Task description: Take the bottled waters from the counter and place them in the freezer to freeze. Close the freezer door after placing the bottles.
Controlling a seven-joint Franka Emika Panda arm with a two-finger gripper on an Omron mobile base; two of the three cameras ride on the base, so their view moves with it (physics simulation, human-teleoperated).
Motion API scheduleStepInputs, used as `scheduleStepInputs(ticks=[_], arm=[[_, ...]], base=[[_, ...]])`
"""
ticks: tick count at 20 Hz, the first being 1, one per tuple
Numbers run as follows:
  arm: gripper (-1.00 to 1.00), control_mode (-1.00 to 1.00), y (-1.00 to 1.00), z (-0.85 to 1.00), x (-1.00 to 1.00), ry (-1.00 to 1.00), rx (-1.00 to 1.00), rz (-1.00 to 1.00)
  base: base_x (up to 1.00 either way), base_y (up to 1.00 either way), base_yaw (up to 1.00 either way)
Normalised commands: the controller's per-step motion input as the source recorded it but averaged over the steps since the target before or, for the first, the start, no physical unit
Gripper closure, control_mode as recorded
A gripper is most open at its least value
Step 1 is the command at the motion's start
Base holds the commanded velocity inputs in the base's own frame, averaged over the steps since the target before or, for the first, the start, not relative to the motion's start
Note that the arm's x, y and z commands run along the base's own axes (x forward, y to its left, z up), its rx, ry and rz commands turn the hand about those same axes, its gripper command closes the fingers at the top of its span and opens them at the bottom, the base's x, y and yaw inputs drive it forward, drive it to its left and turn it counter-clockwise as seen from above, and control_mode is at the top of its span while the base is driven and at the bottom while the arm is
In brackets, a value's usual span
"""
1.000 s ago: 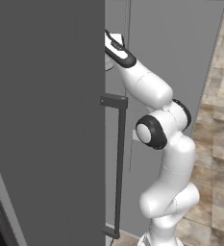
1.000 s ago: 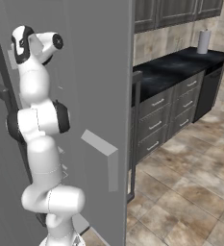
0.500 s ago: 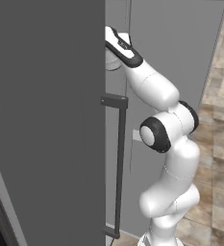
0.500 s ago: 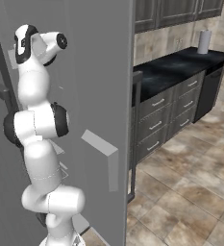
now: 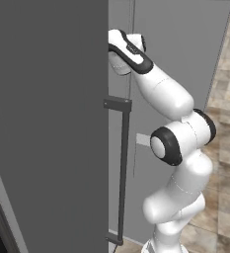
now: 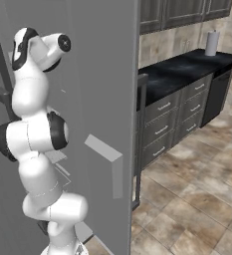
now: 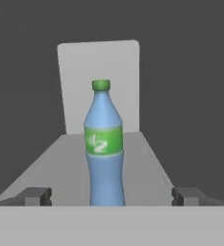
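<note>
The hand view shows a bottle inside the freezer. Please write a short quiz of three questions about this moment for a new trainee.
1. True or false: the bottle stands upright on the grey shelf.
2. The bottle's cap is: A) blue B) green C) red.
3. Fill in: the gripper is ____, its fingertips apart on either side of the bottle.

Key: 1 true; 2 B; 3 open.

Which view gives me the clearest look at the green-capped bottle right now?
The hand view: the green-capped bottle stands upright on a grey shelf, centred between the open gripper fingertips. In both base views it is out of sight.
</note>
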Motion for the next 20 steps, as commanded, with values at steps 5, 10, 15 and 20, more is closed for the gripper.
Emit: scheduleStepInputs(ticks=[5,10,15,20], arm=[[-1.0,-1.0,-0.22,0.0,0.0,0.0,-0.01,-0.05],[-1.0,-1.0,-0.06,0.0,0.0,0.0,0.02,0.0],[-1.0,-1.0,-0.12,0.0,0.0,0.0,0.05,0.0],[-1.0,-1.0,-0.11,0.0,0.0,0.0,0.05,0.0]], base=[[0.0,0.0,0.0],[0.0,0.0,0.0],[0.0,0.0,0.0],[0.0,0.0,0.0]])
